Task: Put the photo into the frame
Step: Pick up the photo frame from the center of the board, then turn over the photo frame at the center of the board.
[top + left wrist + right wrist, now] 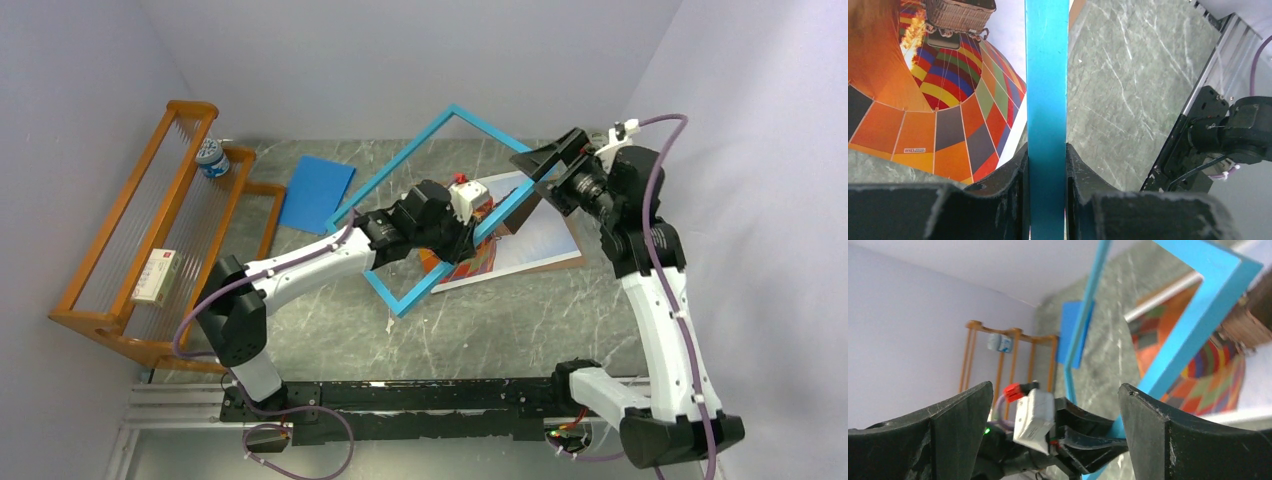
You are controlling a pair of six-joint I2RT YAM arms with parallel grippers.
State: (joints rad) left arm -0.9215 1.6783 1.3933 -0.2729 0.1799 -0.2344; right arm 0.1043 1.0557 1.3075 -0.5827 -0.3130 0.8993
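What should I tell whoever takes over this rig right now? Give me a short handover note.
Left gripper: shut on one rail of the frame, holding it tilted over the photo.
Right gripper: open and empty, near the frame's right rail.
The photo lies face up on the table, partly under the frame.
Done: frame gripped and tilted up.
Left: the photo is not yet in the frame.

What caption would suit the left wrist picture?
Left fingers grip the blue frame, the balloon photo lying on the table beyond.
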